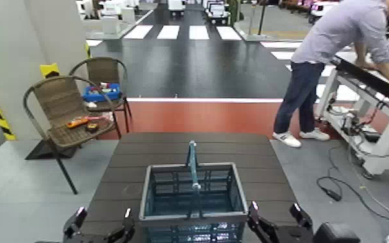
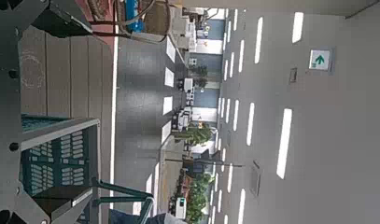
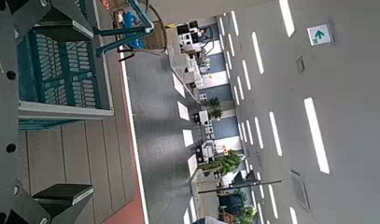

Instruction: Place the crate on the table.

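Dark blue-grey plastic forms the crate [image 1: 194,197], a rectangular basket with lattice-perforated sides and a thick rim, which is set upright on the table [image 1: 139,155], a large rectangular one with a dark brown-black top of horizontal slats. The crate is seen at the table's near edge, roughly midway along its width, and its thin teal handle [image 1: 192,169] is raised across the middle. The left gripper [image 1: 100,227] is held just beside the crate's left wall, and the right gripper [image 1: 281,223] just beside its right wall; both are seen with their black fingers spread apart, and neither is closed on the crate. In the left wrist view the crate's lattice wall [image 2: 55,161] is shown close to that gripper's dark fingers [image 2: 10,19], and in the right wrist view the crate [image 3: 57,65] is shown likewise, with slats of the table [image 3: 76,168] beside it.

Beyond the table's far left corner two brown wicker chairs [image 1: 64,110] are placed; on the farther one a small bright blue box [image 1: 100,94] is resting. To the far right of the table a person in a light shirt and dark trousers [image 1: 320,64] is bent over a white-framed workbench [image 1: 378,97].
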